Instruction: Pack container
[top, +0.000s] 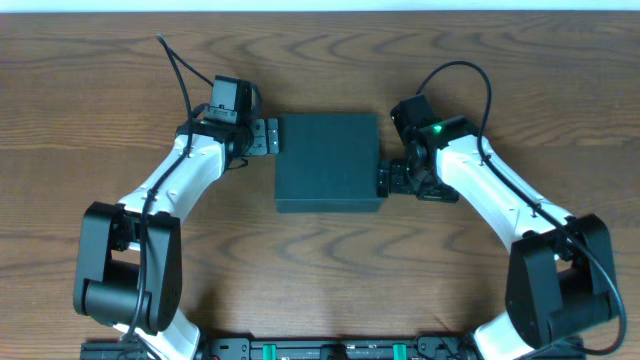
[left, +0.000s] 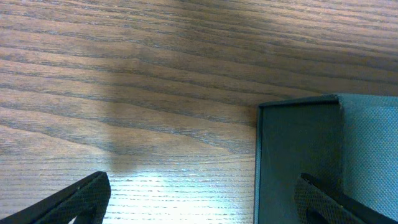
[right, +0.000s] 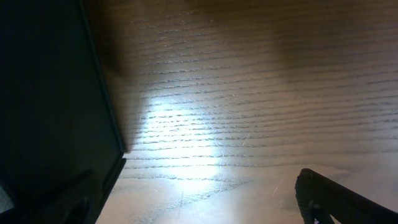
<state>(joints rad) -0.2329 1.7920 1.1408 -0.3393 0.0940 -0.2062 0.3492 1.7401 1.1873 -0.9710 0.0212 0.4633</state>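
We see the container (top: 328, 162) resting closed on the counter (top: 100, 90), between our two claws. The left claw (top: 267, 137) sits just beside its left edge and the right claw (top: 389, 178) just beside its right edge. Both gape wide, gripping nothing.

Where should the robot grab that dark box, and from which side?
Probably by its two side walls, one arm from each side. The container lies flat and closed, looks too wide for one gripper, and the open left gripper and right gripper sit at its left and right edges.
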